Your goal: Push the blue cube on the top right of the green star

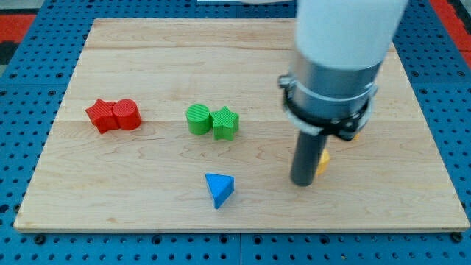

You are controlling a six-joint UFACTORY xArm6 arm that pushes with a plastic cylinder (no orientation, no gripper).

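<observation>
The tip [302, 182] sits right of the green star [226, 123] — no claw here; blue cube unseen, perhaps behind the arm.

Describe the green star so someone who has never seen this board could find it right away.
Start at the wooden board and look near its middle for two touching green blocks. The green star is the one on the view's right. Unlike the green cylinder beside it, it has points.
</observation>
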